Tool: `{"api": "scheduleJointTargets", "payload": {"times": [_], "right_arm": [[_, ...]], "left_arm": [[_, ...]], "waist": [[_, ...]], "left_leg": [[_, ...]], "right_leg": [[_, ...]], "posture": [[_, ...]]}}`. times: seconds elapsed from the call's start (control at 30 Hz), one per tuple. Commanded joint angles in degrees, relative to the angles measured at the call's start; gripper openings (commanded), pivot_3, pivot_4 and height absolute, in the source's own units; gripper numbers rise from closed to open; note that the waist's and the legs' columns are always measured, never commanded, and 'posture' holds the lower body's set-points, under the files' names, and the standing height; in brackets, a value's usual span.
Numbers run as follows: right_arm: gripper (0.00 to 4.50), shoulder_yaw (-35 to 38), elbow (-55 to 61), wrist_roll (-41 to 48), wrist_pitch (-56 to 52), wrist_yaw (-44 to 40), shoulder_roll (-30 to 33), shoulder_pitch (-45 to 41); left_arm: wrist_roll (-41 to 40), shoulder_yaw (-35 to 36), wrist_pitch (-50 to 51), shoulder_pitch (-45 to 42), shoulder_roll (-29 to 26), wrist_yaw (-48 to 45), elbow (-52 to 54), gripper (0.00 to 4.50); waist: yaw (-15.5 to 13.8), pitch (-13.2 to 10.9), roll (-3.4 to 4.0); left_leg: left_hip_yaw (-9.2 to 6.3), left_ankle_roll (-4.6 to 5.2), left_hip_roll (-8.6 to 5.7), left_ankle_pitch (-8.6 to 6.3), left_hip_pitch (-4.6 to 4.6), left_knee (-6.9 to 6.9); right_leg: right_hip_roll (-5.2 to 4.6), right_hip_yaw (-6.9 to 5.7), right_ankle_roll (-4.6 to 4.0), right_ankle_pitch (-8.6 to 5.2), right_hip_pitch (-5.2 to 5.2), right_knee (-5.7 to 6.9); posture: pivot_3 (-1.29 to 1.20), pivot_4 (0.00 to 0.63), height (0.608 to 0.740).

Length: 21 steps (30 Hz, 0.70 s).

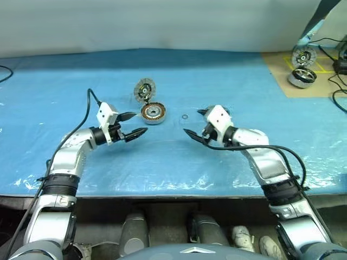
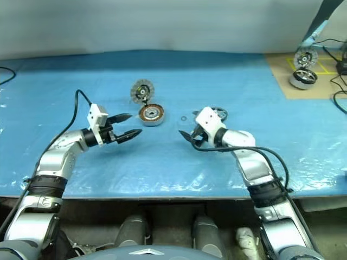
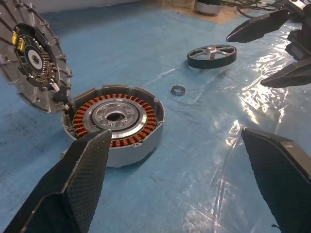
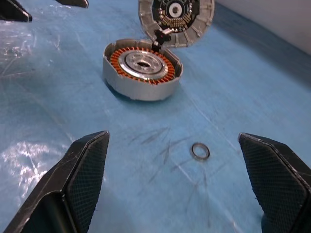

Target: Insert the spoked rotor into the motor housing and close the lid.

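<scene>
Blue table [image 1: 227,81] | motor housing [image 1: 153,112] between left gripper [image 1: 133,125], right gripper [image 1: 195,125]

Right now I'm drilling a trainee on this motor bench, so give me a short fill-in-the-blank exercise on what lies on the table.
1. The lid stands tilted up at the edge of the motor housing, so the housing is ____.
2. The windings in the housing are ____-coloured.
3. The small washer ring lies between the housing and the ____.
4. Both hands, left hand and right hand, are ____.

Missing words: open; copper; spoked rotor; open
</scene>
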<state>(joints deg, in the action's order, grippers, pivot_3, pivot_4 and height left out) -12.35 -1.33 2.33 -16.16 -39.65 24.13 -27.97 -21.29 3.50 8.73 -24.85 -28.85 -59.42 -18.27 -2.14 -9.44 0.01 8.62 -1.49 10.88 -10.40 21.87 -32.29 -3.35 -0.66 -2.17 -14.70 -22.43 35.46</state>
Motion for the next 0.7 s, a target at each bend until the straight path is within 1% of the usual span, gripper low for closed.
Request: {"api": "scheduleJointTargets", "payload": {"times": [0.03,0.1,0.2,0.33,0.43,0.5,0.6,0.63,0.7], "right_arm": [[4.48,-2.37,-8.05,-2.34,7.03,-1.50,-2.06,-7.18],[4.48,-2.39,-15.47,-3.74,9.81,1.06,-5.36,-13.13],[4.48,-3.46,-25.43,-5.42,13.60,1.84,-9.76,-20.21],[4.48,-5.08,-38.78,-7.69,17.85,1.50,-15.16,-28.53],[4.48,-5.73,-47.13,-9.19,20.89,0.44,-17.76,-33.37],[4.48,-6.29,-50.99,-10.42,23.49,-0.55,-18.32,-35.48],[4.48,-6.24,-54.63,-10.71,24.10,-3.95,-18.36,-37.19],[4.48,-7.19,-55.61,-12.10,24.39,-4.90,-17.37,-37.55],[4.48,-8.86,-57.20,-13.86,24.72,-9.82,-15.77,-38.40]], "left_arm": [[-0.72,1.74,-0.20,2.56,-1.10,0.34,3.41,4.48],[-1.12,2.46,0.38,3.50,-1.26,1.07,4.70,4.48],[-1.33,3.50,0.58,4.75,-1.68,1.94,5.96,4.48],[-2.19,4.43,1.91,7.15,-1.66,3.22,9.54,4.48],[-2.37,4.34,2.70,8.11,-1.16,4.11,11.65,4.48],[-2.65,3.93,3.56,8.57,-0.74,4.88,13.64,4.48],[-3.34,3.19,5.16,8.77,-0.14,5.59,16.35,4.48],[-3.01,2.39,5.48,8.19,0.24,5.94,17.15,4.48],[-2.72,1.69,5.53,4.54,0.88,5.68,14.92,4.48]], "waist": [[0.04,0.00,0.00],[-0.17,-0.01,-0.02],[-0.18,-0.01,-0.02],[-0.16,-0.01,-0.03],[-0.30,-0.01,-0.03],[-0.35,-0.01,-0.03],[-0.42,-0.01,-0.03],[-0.43,-0.01,-0.03],[-0.61,-0.02,-0.01]], "left_leg": [[0.01,-0.01,0.03,0.00,-0.01,-0.02],[0.06,-0.01,0.02,0.00,0.06,-0.04],[0.12,0.04,0.04,0.03,0.25,-0.13],[0.13,0.04,0.04,0.03,0.31,-0.12],[0.15,0.05,0.06,0.04,0.49,-0.12],[0.12,0.06,0.13,0.04,0.72,-0.23],[0.02,0.08,0.23,0.03,0.98,-0.47],[0.00,0.08,0.25,0.03,1.00,-0.50],[-0.03,0.09,0.29,0.04,1.03,-0.60]], "right_leg": [[0.01,0.00,-0.02,0.00,-0.02,0.03],[0.00,-0.01,-0.05,-0.01,-0.08,0.09],[0.00,-0.02,-0.07,-0.01,-0.28,0.25],[0.00,-0.05,-0.12,-0.03,-0.29,0.25],[0.00,-0.10,-0.15,-0.05,-0.44,0.27],[0.01,-0.26,-0.16,-0.05,-0.56,0.30],[0.00,-0.47,-0.15,-0.04,-0.58,0.31],[0.00,-0.49,-0.16,-0.04,-0.58,0.32],[0.00,-0.57,-0.21,-0.03,-0.58,0.38]], "posture": [[0.00,0.150,0.740],[0.00,0.150,0.740],[0.00,0.150,0.740],[0.00,0.150,0.740],[0.00,0.150,0.740],[0.00,0.150,0.740],[0.00,0.150,0.740],[0.00,0.150,0.740],[0.00,0.150,0.740]]}}
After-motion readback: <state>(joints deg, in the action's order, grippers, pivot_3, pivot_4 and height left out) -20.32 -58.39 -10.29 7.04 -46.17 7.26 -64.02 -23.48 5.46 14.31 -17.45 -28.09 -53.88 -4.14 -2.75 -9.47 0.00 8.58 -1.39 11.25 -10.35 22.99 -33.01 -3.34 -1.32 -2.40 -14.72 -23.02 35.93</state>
